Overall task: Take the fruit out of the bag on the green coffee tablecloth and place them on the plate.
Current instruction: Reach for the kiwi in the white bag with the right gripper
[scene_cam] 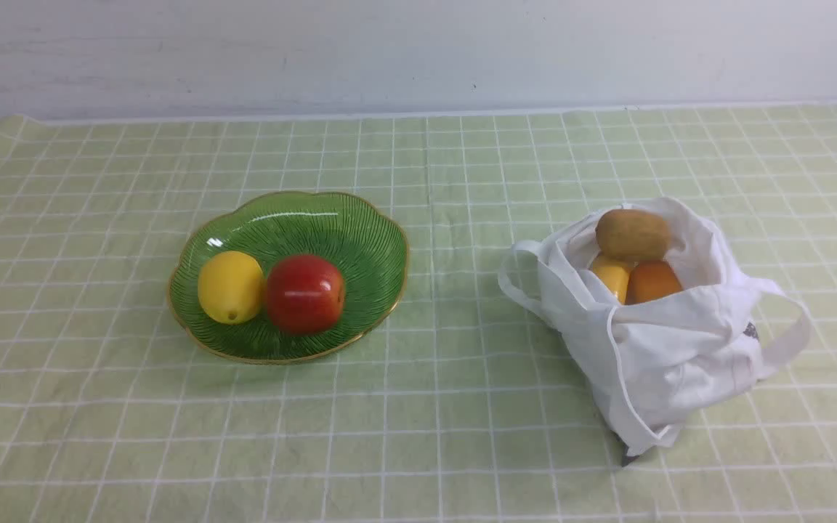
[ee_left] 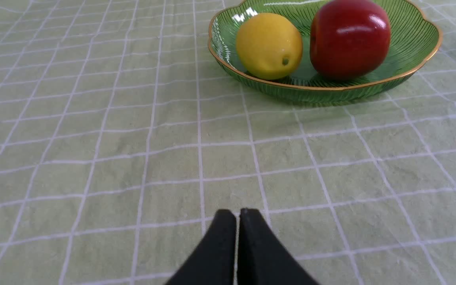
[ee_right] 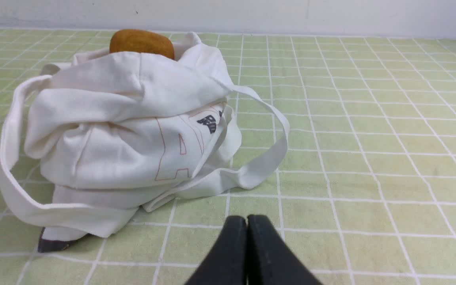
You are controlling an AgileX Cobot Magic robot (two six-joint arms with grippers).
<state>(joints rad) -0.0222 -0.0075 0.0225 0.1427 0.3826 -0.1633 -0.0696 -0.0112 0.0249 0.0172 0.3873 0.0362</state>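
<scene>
The white bag [scene_cam: 665, 341] sits on the green coffee tablecloth [scene_cam: 462, 407] at the right, its mouth open. Inside it lie fruit: a brown kiwi [scene_cam: 633, 234] on top, a yellow fruit [scene_cam: 611, 276] and an orange one [scene_cam: 652, 282]. The green plate [scene_cam: 360, 225] at the left holds a yellow lemon [scene_cam: 229, 287] and a red apple [scene_cam: 305, 293]. Neither arm shows in the front view. My left gripper [ee_left: 238, 211] is shut and empty, short of the plate [ee_left: 414, 43]. My right gripper [ee_right: 247, 218] is shut and empty, in front of the bag [ee_right: 125, 130], where only the kiwi [ee_right: 141, 42] shows.
A pale wall [scene_cam: 418, 51] runs behind the table's far edge. The bag's loop handles [scene_cam: 789, 341] lie spread out on the cloth to either side of it. The cloth is slightly wrinkled.
</scene>
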